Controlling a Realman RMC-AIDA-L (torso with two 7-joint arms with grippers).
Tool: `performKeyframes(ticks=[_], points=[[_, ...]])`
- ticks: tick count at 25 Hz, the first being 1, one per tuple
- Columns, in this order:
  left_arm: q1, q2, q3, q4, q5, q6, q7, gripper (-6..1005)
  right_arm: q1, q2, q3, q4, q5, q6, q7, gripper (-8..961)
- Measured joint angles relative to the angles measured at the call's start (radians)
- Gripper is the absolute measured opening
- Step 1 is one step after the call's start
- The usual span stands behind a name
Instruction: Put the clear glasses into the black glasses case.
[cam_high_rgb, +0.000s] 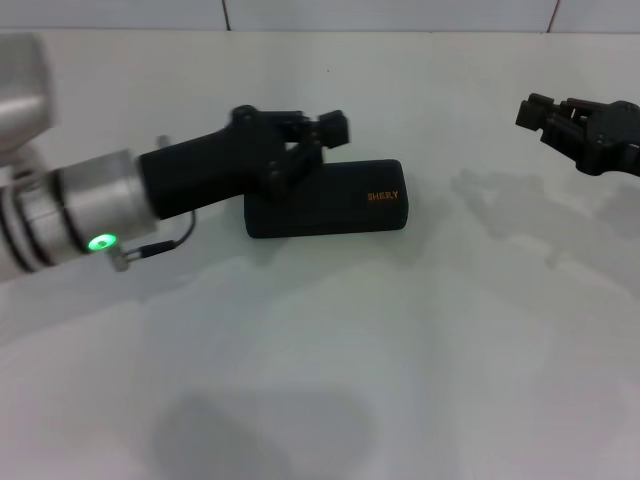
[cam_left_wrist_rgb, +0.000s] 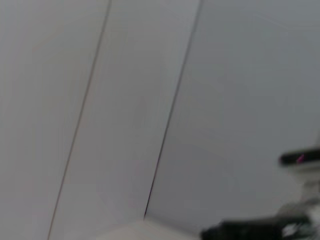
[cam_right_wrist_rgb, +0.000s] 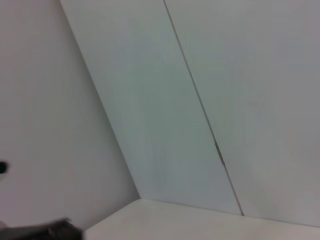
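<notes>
The black glasses case (cam_high_rgb: 330, 202) lies shut in the middle of the white table, its orange lettering facing up. My left gripper (cam_high_rgb: 318, 140) hovers over the case's far left part, its arm reaching in from the left. The clear glasses (cam_high_rgb: 503, 212) don't show on the table; only a faint shadow lies to the right of the case. My right gripper (cam_high_rgb: 532, 112) hangs above the table at the far right, beyond the case and apart from it. Both wrist views face the wall and show neither the case nor the glasses.
The white table (cam_high_rgb: 320, 380) runs wide in front of the case. A tiled wall (cam_high_rgb: 400, 12) stands behind it. A dark blurred shape (cam_left_wrist_rgb: 260, 229) sits low in the left wrist view, and another dark blurred shape (cam_right_wrist_rgb: 45, 231) in the right wrist view.
</notes>
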Motion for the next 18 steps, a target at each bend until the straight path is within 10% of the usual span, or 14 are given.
performKeyframes(ticks=[10, 18], points=[[0.136, 0.016, 0.004, 0.128, 0.008, 0.123, 0.078, 212, -0.002, -0.013, -0.006, -0.009, -0.031, -0.2, -0.199, 150], [0.173, 0.043, -0.003, 0.2, 0.095, 0.132, 0.02, 554, 0.004, 0.001, -0.016, -0.112, -0.124, -0.264, -0.187, 268]])
